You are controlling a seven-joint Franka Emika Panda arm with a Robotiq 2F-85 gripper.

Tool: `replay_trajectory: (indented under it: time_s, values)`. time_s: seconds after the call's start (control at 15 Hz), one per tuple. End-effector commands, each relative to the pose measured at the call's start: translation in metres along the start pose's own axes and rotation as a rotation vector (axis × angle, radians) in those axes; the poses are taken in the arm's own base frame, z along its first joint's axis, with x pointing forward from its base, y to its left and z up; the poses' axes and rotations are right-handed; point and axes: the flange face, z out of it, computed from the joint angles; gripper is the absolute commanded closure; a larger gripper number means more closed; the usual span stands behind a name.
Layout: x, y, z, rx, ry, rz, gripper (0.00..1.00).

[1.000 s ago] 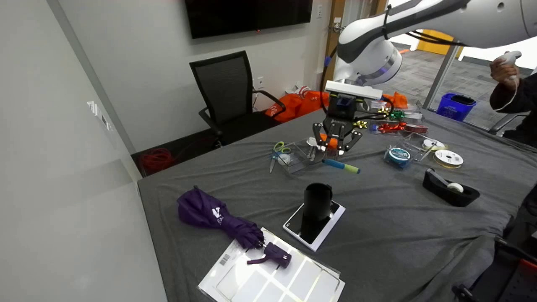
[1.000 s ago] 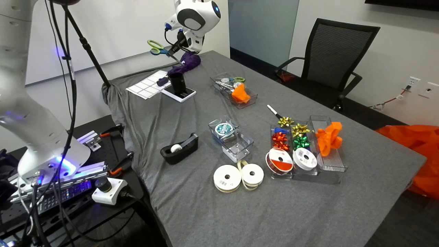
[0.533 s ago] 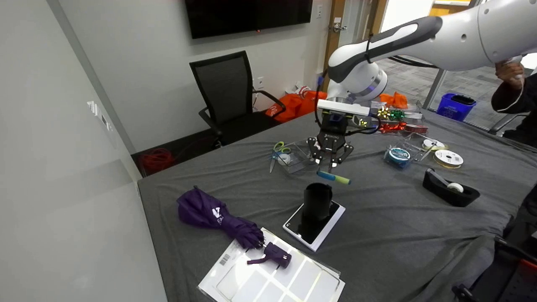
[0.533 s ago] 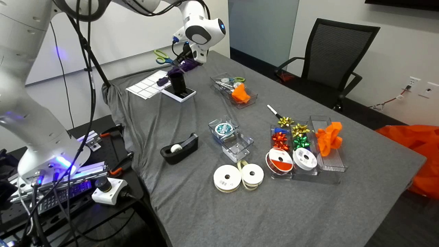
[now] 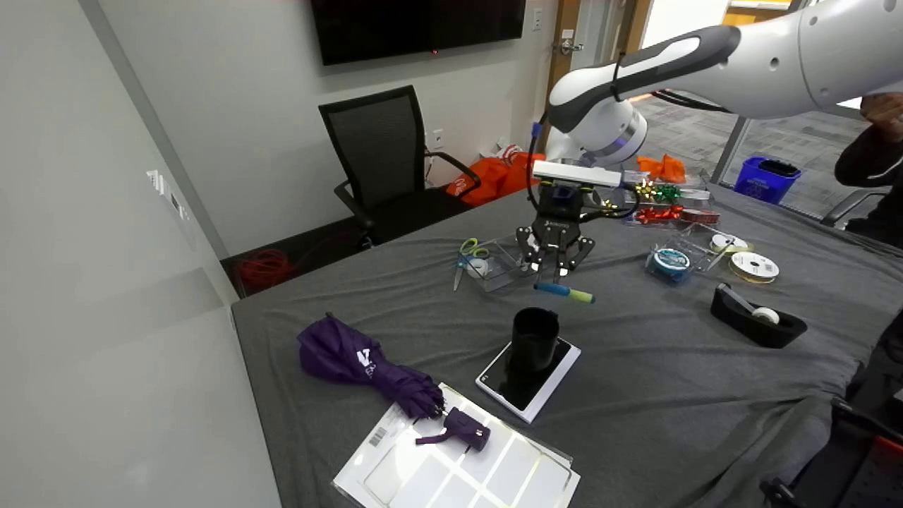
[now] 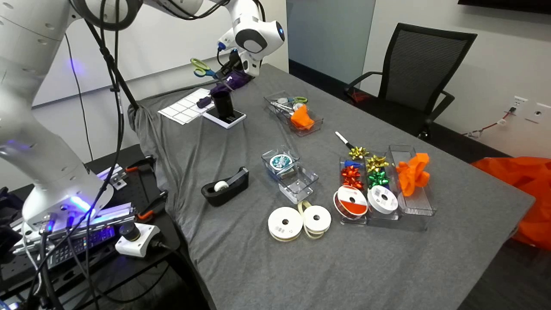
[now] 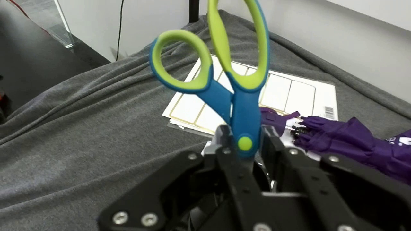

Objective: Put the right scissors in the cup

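Gripping scissors (image 7: 246, 109), the end effector (image 7: 246, 138) hovers near the black cup (image 5: 534, 340).

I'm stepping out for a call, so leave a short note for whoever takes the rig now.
Hand: shut on the green-and-blue scissors, near the pivot.
Scissors: held above the table, not yet in the black cup.
Cup: upright on the white-edged slab.
Second scissors: at the edge of the clear tray; not in the hand.
Done: scissors gripped and lifted.
Left: bring them over the cup, probably tip them more upright, lower, let go.
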Motion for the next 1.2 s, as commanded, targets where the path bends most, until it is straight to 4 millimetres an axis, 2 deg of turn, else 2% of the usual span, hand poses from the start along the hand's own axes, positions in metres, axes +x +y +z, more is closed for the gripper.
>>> replay_trajectory:
  time_s: [0.0, 0.4, 0.6, 0.67, 1.07, 1.13]
  values:
    - [-0.007, -0.001, -0.004, -0.043, -0.036, -0.013, 0.94]
    - [-0.002, -0.004, -0.001, -0.125, -0.092, -0.017, 0.94]
    - [0.004, -0.009, -0.007, -0.129, -0.045, -0.040, 0.94]
    - [0.002, -0.004, 0.001, -0.111, -0.073, -0.026, 0.74]
    - [0.006, -0.008, -0.004, -0.110, -0.052, -0.037, 0.74]
    - [0.004, -0.008, -0.007, -0.111, -0.055, -0.037, 0.94]
